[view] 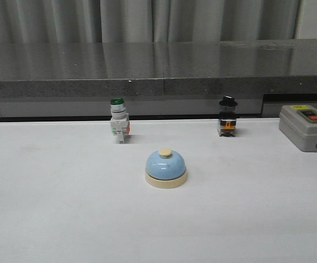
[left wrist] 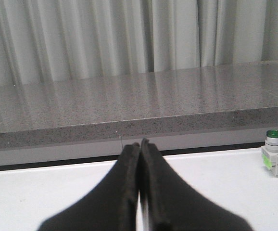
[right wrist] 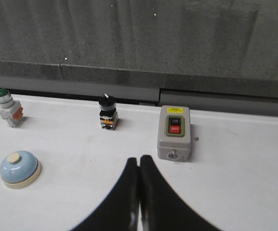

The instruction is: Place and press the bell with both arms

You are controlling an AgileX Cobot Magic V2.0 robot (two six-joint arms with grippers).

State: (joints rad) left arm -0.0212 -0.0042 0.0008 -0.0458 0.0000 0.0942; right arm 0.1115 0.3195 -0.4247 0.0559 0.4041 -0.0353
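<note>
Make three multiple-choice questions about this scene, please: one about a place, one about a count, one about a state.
1. In the front view, where does the bell stand?
A. Nearer the camera than the green-capped switch and the black-knobbed switch
B. On top of the grey box
C. On the stone ledge

2. How many devices stand on the white table, the bell included?
A. Two
B. Four
C. Six

3. How are the fingers of the right gripper?
A. Wide open
B. Shut on the bell
C. Shut, holding nothing

Answers: 1 A, the bell sits in front of both switches. 2 B, the bell, two switches and the grey box. 3 C, the fingers meet while the bell stands apart; the left gripper is the same.
</note>
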